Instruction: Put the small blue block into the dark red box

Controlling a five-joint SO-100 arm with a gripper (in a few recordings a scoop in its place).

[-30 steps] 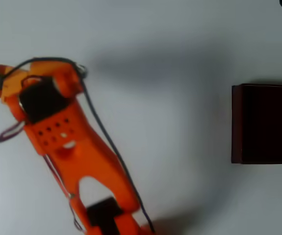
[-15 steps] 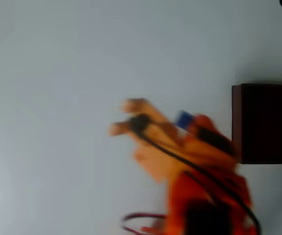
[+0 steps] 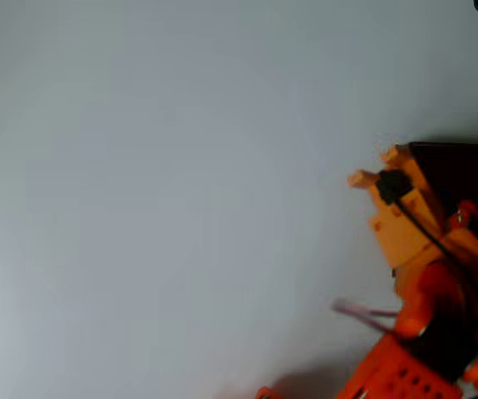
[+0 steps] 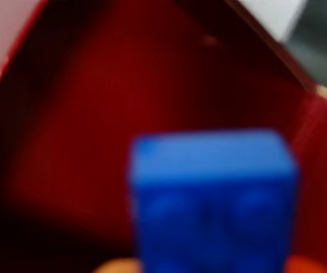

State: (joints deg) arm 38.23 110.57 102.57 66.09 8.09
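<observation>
1. Look at the overhead view: your orange plastic arm [image 3: 426, 283] reaches up from the bottom right corner, and its orange two-finger gripper [image 3: 384, 166] sits over the inside of the large dark red box with thin maroon walls [image 3: 471, 170].
2. The box lies at the right edge of that view, partly cut off by the frame and partly covered by the arm; its upper edge is visible.
3. In the wrist view, the small bright blue plastic block [image 4: 211, 199] fills the lower middle, blurred but with round stud shapes on its facing side. Orange finger pads [image 4: 115, 266] show at both of its lower corners, so the pincer is closed narrowly on the block.
4. Behind the block you see the box's red inner walls [image 4: 95, 114] and dark floor; the block hangs over the box interior, not touching a wall as far as the blur allows.
5. A box rim runs diagonally at the wrist view's upper right, close to the gripper's side.
6. The pale grey table [image 3: 155, 199] stretches wide to the left and above the box.
</observation>
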